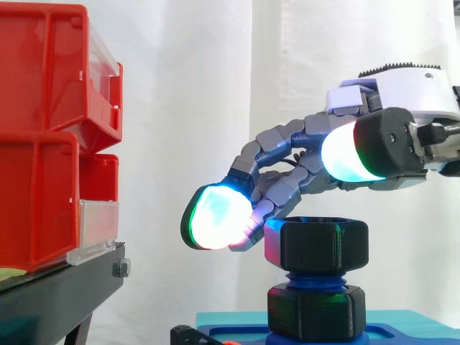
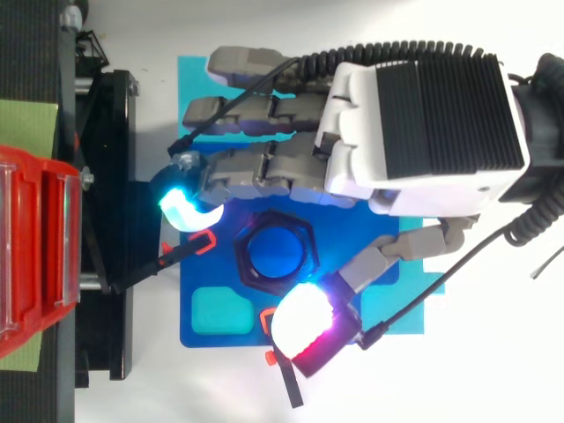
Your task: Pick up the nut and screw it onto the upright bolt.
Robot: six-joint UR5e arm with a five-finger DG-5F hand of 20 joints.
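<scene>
The black hexagonal plastic nut sits level on top of the upright blue threaded plastic bolt, its bore centred on the shaft (from above, blue fills the hole); a short stretch of blue thread shows beneath it, above a second black hexagonal collar at the bolt's foot

robot hand, white and black ribbed palm housing, grey segmented fingers, pads glowing white-cyan
</scene>
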